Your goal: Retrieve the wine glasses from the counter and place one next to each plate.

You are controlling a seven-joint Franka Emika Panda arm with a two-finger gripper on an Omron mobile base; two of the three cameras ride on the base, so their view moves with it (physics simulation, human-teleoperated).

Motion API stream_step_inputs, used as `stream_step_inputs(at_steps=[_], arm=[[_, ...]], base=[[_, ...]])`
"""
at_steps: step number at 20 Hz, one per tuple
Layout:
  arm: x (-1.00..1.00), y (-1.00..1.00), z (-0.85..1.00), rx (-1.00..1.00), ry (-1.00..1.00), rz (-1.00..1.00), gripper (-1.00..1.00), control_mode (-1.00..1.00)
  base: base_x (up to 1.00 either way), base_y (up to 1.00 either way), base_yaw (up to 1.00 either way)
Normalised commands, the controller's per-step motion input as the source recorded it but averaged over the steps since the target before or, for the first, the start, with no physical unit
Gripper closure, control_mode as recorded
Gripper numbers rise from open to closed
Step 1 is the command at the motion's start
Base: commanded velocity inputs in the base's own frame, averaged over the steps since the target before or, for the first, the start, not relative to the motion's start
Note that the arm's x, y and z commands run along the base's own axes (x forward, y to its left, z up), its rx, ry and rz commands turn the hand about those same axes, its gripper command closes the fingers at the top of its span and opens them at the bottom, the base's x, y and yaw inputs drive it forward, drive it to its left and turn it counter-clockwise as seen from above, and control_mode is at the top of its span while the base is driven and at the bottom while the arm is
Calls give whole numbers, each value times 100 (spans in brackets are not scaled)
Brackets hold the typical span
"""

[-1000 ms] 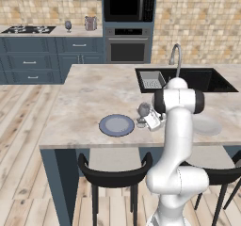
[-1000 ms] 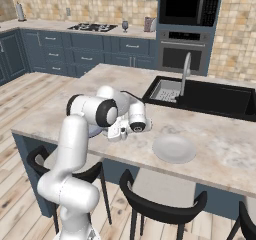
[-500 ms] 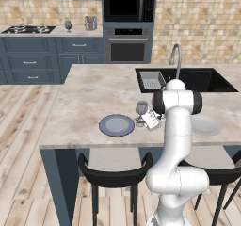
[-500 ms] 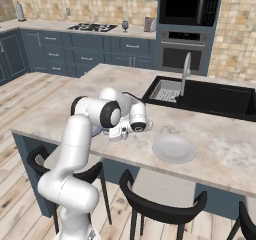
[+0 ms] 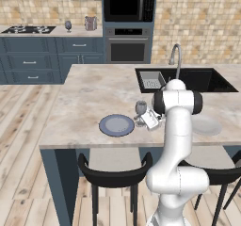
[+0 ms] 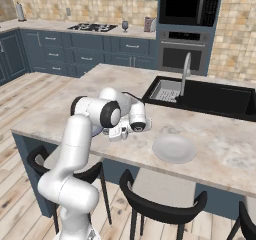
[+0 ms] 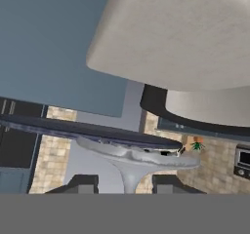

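My pincer [image 7: 122, 183] stands part-open astride the thin stem of the dark goblet [image 5: 140, 108] (top-heavy, slick, brittle), just right of the blue-grey plate [image 5: 116, 125].

Tan tile backsplash [image 5: 197, 22], plank wood floor [image 5: 23, 140], dark blue cabinets [image 5: 33, 60], black stools [image 5: 115, 175]

No text, label, brand, number or sign can be read anywhere in these pictures. The microwave [image 5: 129, 5] and the oven [image 5: 128, 45] set in the wall beyond the gripper [image 5: 149, 120] have plain dark fronts with no legible markings, and the small panel of the appliance at the edge of the hand view is too blurred to make out any characters.
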Motion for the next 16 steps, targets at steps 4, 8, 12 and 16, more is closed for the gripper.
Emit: stream_step_inputs(at_steps=[4,8,12,16], arm=[[0,0,0,0,-2,0,-100,-100],[0,-8,0,0,-1,0,-100,-100],[0,-25,0,0,0,0,-100,-100],[0,-29,1,0,0,-3,-100,-100]], base=[[0,0,0],[0,0,0],[0,0,0],[0,0,0]])
